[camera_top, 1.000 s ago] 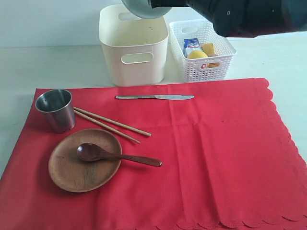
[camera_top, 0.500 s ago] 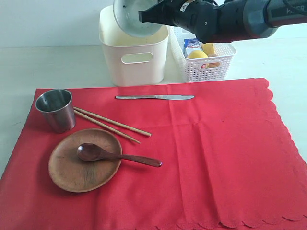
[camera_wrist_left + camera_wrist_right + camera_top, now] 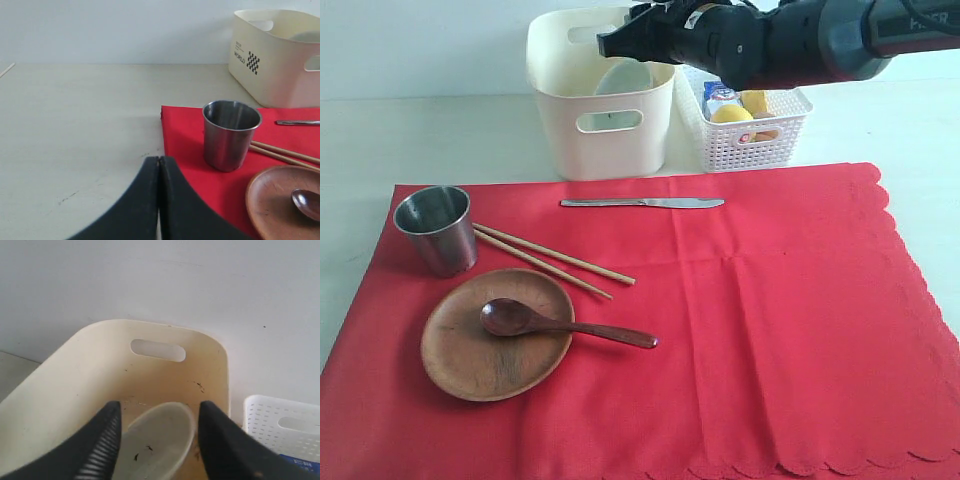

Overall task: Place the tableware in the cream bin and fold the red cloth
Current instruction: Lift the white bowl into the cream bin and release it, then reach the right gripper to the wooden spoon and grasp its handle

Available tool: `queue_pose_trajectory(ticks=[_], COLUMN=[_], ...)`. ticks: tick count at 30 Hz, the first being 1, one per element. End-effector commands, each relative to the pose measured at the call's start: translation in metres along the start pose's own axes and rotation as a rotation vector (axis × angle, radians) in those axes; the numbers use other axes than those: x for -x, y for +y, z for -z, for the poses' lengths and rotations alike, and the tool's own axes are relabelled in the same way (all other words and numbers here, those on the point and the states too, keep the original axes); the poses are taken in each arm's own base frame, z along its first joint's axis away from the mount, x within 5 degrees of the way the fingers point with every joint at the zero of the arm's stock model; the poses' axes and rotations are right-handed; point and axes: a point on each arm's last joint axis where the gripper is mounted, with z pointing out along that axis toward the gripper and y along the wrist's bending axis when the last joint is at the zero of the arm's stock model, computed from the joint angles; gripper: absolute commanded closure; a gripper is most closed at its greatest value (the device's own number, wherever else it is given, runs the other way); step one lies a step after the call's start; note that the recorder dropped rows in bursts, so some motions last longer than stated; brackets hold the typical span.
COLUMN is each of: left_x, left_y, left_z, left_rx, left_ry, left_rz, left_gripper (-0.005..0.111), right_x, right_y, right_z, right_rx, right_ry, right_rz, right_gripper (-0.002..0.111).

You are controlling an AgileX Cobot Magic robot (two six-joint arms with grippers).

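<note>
The cream bin (image 3: 568,118) (image 3: 85,375) holds the large pale bowl (image 3: 620,82) (image 3: 159,445), which leans tilted inside. My right gripper (image 3: 616,42) (image 3: 159,407) hangs open over the bin, its fingers apart from the bowl. On the red cloth (image 3: 770,320) stand the steel cup (image 3: 438,228) (image 3: 231,134), chopsticks (image 3: 552,260) and knife (image 3: 642,203). The wooden plate (image 3: 470,360) carries the dark spoon (image 3: 565,325). My left gripper (image 3: 159,161) is shut and empty, well above the bare table beside the cloth's corner, short of the cup.
A white lattice basket (image 3: 745,135) (image 3: 280,425) with food items stands right of the bin. My right arm (image 3: 790,40) stretches above it. Pale tabletop (image 3: 75,125) surrounds the cloth, and a wall rises behind the bin.
The right gripper carried the bowl over the bin, lowered it, and opened. The bowl now lies inside the bin, released. Everything on the cloth stayed put.
</note>
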Motion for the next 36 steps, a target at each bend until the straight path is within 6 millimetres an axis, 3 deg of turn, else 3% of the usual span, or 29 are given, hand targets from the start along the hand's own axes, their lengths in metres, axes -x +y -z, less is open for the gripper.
queue_pose_trajectory(ticks=[1, 4, 11, 14, 19, 25, 36], left_x=[0.0, 0.0, 0.0, 0.0, 0.0, 0.0, 0.0], left_y=[0.0, 0.0, 0.0, 0.0, 0.0, 0.0, 0.0], left_z=[0.0, 0.0, 0.0, 0.0, 0.0, 0.0, 0.0], left_rx=[0.004, 0.004, 0.004, 0.004, 0.004, 0.004, 0.004], left_ry=[-0.008, -0.008, -0.008, -0.008, -0.008, -0.008, -0.008], left_rz=[-0.004, -0.004, -0.004, -0.004, -0.004, -0.004, -0.004], left_gripper=[0.107, 0.107, 0.107, 0.107, 0.107, 0.107, 0.107], right_x=[0.005, 0.011, 0.04, 0.056, 0.076, 0.084, 0.072], right_y=[0.0, 0.001, 0.007, 0.009, 0.011, 0.014, 0.029], right_z=[0.0, 0.006, 0.04, 0.059, 0.089, 0.108, 0.119], right_rx=[-0.002, 0.012, 0.08, 0.11, 0.149, 0.187, 0.406], right_ry=[-0.025, 0.01, 0.142, 0.192, 0.247, 0.305, 0.435], right_rz=[0.011, 0.033, 0.084, 0.094, 0.121, 0.088, 0.181], right_gripper=[0.041, 0.037, 0.039, 0.048, 0.08, 0.108, 0.108])
